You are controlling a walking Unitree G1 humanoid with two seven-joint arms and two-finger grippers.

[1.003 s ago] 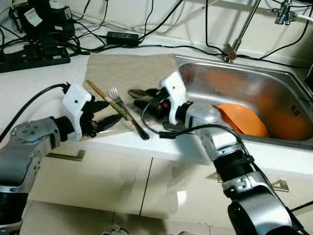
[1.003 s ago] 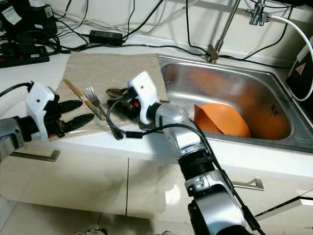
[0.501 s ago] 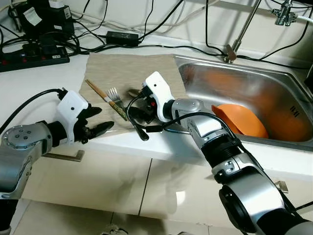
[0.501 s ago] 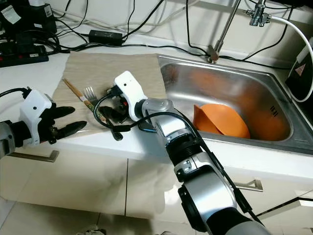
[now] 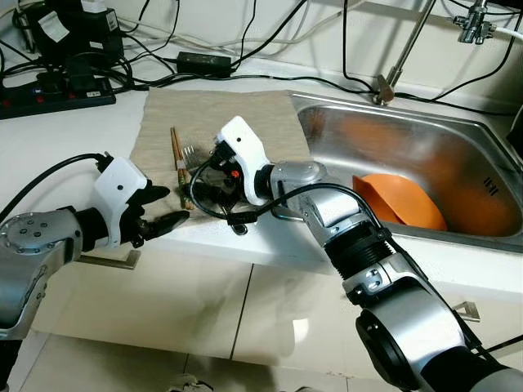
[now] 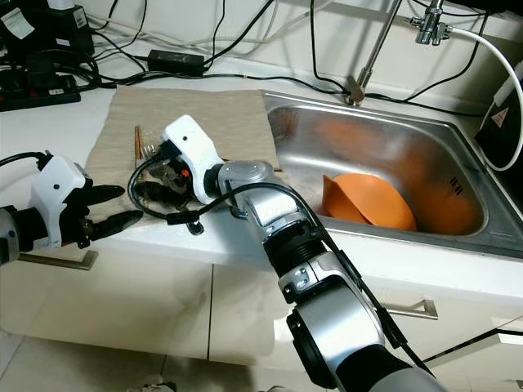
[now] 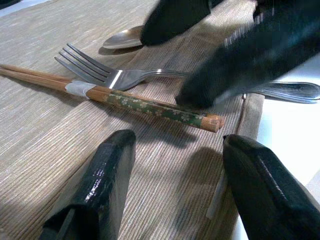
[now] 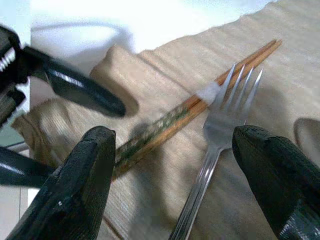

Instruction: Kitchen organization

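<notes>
Though unclasped, chopsticks point(image 8: 200, 102) between right fingers point(image 8: 80, 185) (parted)

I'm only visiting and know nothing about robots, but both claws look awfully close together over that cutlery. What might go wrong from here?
The left gripper and right gripper are open and near each other above the chopsticks, so they might bump. The fork lies against the chopsticks, so a grab could catch both. The cloth mat reaches the counter edge, and dragging it may pull the cutlery off.
</notes>
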